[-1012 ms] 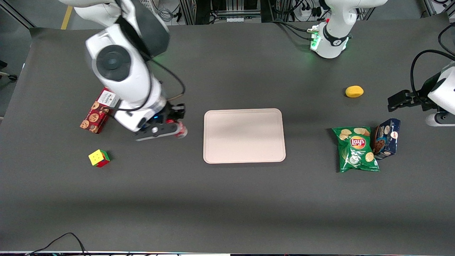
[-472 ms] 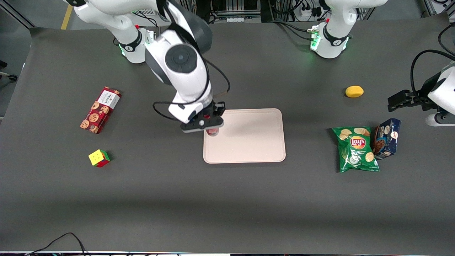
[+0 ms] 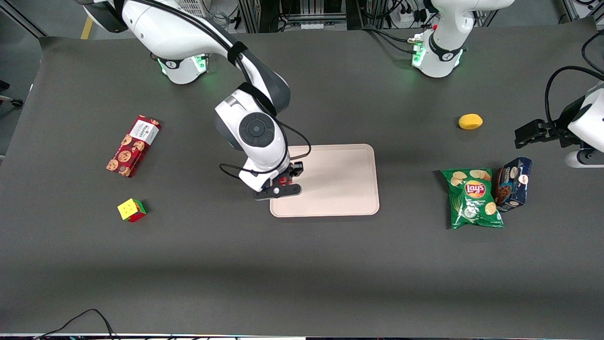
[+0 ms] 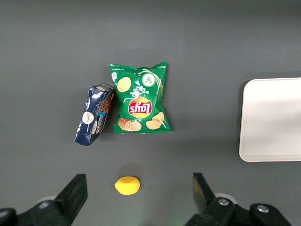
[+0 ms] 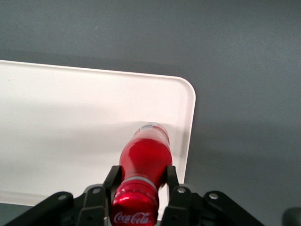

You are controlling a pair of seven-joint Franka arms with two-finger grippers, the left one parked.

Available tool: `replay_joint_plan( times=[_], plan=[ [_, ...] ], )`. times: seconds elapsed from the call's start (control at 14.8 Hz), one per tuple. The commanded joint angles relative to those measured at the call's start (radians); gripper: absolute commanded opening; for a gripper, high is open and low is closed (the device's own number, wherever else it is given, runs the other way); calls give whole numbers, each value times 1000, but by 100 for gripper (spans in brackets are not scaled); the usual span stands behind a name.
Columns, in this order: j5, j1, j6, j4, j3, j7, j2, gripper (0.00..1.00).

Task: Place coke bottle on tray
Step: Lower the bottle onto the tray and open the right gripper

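Note:
The coke bottle (image 5: 144, 155) is red with a red cap, and it stands upright between my gripper's fingers. Its clear base rests on or just above the pale tray (image 5: 70, 122), close to the tray's rounded corner. In the front view my right gripper (image 3: 283, 183) is over the tray (image 3: 335, 182) at its end toward the working arm. Only a bit of the red bottle (image 3: 283, 180) shows under the wrist there. The gripper (image 5: 141, 176) is shut on the bottle just below the cap. The tray's edge also shows in the left wrist view (image 4: 273, 117).
A red cookie box (image 3: 133, 145) and a colour cube (image 3: 131, 210) lie toward the working arm's end. A yellow lemon (image 3: 470, 121), a green Lay's bag (image 3: 473, 197) and a blue box (image 3: 513, 183) lie toward the parked arm's end.
My gripper has carried the bottle from beside the cookie box to the tray, then come lower and nearer the front camera over the tray's end.

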Motion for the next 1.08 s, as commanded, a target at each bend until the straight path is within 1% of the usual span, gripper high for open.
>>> replay_joint_plan(
  times=[0.0,0.94,1.01],
  plan=[
    [-6,1,8,13,-8,-5,19,0],
    [-6,2,29,12,-9,4,49,0],
    [-6,2,31,13,-9,4,49,2]
  ],
)
